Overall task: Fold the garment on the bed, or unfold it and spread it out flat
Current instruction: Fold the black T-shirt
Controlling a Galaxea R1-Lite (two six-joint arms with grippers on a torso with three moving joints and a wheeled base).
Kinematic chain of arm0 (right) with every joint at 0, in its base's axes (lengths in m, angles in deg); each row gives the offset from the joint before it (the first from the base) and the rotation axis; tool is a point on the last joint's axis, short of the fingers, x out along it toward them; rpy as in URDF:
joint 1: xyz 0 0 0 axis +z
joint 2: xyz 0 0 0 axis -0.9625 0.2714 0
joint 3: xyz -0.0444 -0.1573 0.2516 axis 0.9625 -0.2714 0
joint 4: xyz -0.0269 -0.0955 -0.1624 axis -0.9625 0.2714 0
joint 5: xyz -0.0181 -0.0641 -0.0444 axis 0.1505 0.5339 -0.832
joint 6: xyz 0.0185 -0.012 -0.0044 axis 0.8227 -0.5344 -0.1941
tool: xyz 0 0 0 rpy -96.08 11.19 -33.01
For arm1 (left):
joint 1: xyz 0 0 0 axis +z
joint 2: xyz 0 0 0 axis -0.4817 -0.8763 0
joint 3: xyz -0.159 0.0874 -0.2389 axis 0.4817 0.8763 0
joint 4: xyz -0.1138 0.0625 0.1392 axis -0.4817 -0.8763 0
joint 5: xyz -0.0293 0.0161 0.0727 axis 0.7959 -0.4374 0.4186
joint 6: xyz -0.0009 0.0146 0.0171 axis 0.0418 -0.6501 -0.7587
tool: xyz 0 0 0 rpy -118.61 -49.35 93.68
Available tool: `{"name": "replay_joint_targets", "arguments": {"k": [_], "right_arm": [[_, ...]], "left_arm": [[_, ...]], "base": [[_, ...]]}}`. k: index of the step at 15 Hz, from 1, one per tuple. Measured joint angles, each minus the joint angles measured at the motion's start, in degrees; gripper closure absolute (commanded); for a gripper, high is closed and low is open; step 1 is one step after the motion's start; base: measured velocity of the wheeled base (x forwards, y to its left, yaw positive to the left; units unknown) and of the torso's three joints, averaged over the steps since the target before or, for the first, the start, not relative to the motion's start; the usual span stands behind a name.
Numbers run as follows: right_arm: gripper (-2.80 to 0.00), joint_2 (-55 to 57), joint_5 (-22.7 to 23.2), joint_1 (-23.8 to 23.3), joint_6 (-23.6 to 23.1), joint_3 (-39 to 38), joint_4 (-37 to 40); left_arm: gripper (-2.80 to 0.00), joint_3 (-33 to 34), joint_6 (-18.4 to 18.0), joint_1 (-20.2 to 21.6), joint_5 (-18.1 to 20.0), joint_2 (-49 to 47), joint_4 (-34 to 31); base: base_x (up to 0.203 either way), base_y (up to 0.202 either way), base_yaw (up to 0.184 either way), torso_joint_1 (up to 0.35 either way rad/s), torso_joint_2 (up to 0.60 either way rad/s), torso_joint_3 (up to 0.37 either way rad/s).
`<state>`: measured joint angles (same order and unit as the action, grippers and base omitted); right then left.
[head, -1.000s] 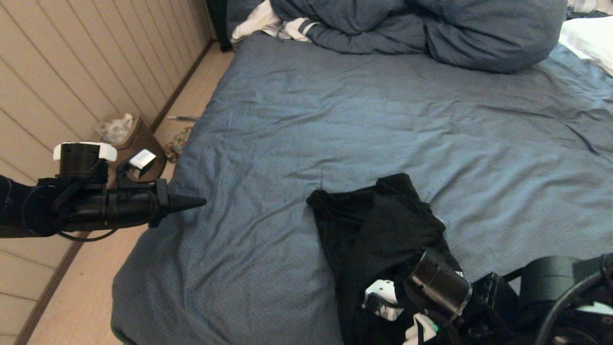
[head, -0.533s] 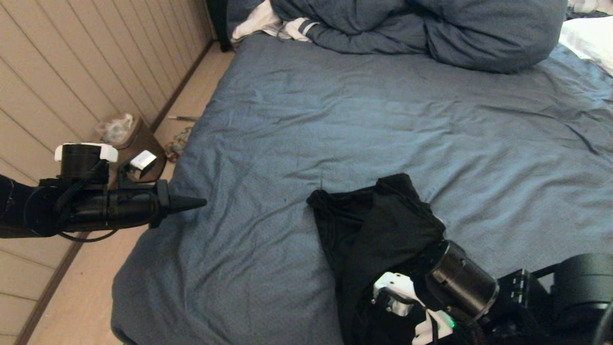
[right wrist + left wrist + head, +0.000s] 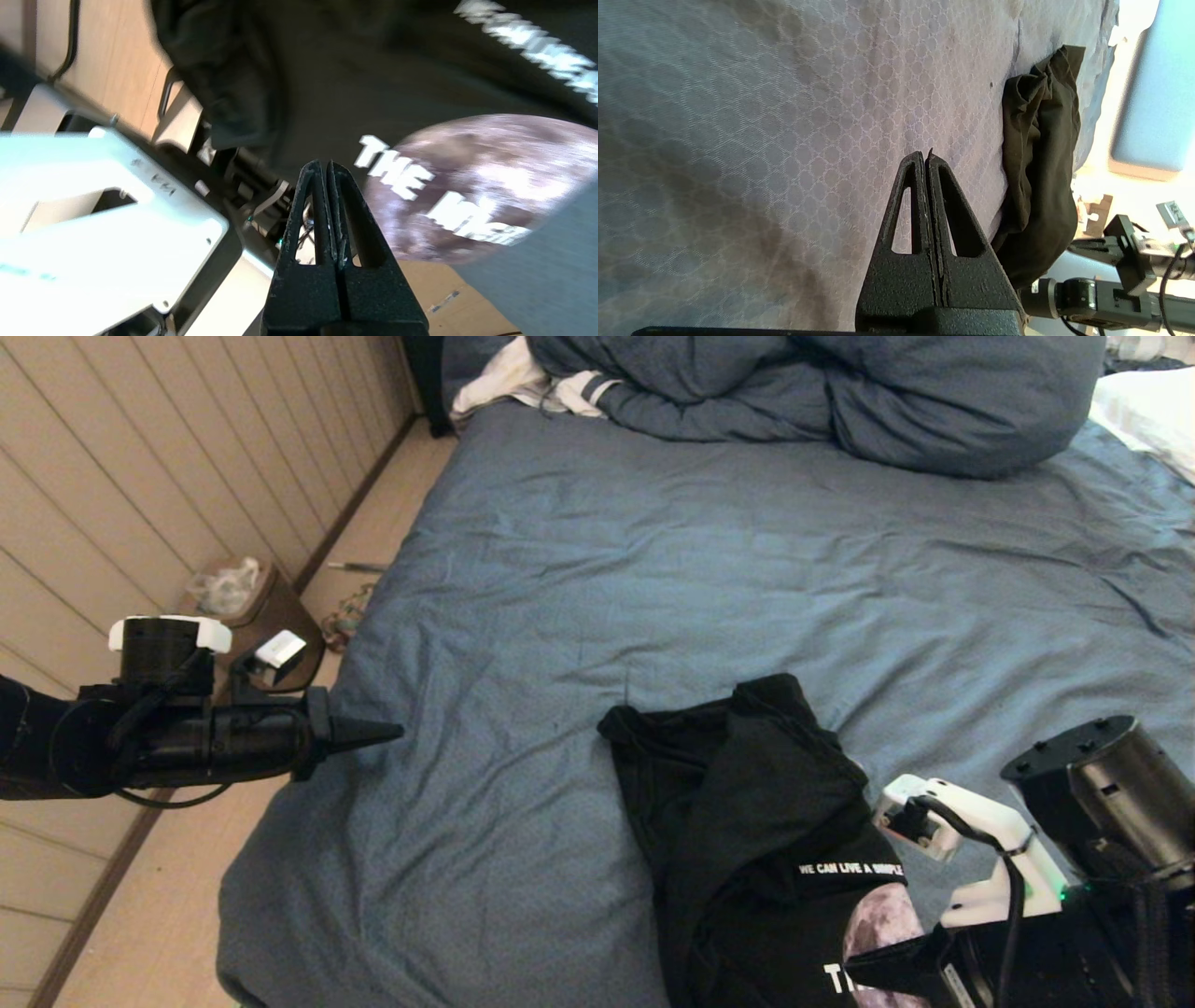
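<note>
Two pincers are before you; the left pincer (image 3: 387, 733) hangs over the bed's left edge, its fingers pressed together with nothing between them, well apart from the shirt; your left wrist view shows the same tips (image 3: 926, 161) shut above the bare sheet, the shirt (image 3: 1041, 158) off to the side of them. The shirt (image 3: 747, 831) lies bunched at the bed's near edge, right of the middle, spilling over that edge; its far part is plain black and folded over itself, while near the edge you see the moon print (image 3: 878, 933) and a line of white lettering (image 3: 850, 869) facing up. The right pincer (image 3: 864, 975) sits low at the near edge, just beside the moon print; its fingers are pressed together too, and in the right wrist view the tips (image 3: 323, 170) hold no cloth, with the print (image 3: 476, 186) close beyond them. The bed (image 3: 747, 579) is wrinkled slate blue; a duvet (image 3: 840, 392) is heaped along its far edge.
</note>
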<state>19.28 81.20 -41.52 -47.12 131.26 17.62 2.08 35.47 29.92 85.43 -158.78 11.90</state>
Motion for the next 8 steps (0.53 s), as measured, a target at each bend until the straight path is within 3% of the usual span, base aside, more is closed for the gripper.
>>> {"name": "replay_joint_targets", "arguments": {"k": [5, 8], "right_arm": [[0.00, 2.82, -0.16, -7.55, -0.16, 3.20, -0.72], [0.00, 7.14, -0.16, -8.90, -0.24, 6.93, -1.03]], "left_arm": [[0.00, 0.10, 0.00, 0.00, 0.00, 0.20, 0.00], [0.00, 0.09, 0.00, 0.00, -0.02, 0.34, 0.00]], "base": [[0.000, 0.000, 0.000, 0.000, 0.00, 0.000], [0.000, 0.000, 0.000, 0.000, 0.00, 0.000]]}}
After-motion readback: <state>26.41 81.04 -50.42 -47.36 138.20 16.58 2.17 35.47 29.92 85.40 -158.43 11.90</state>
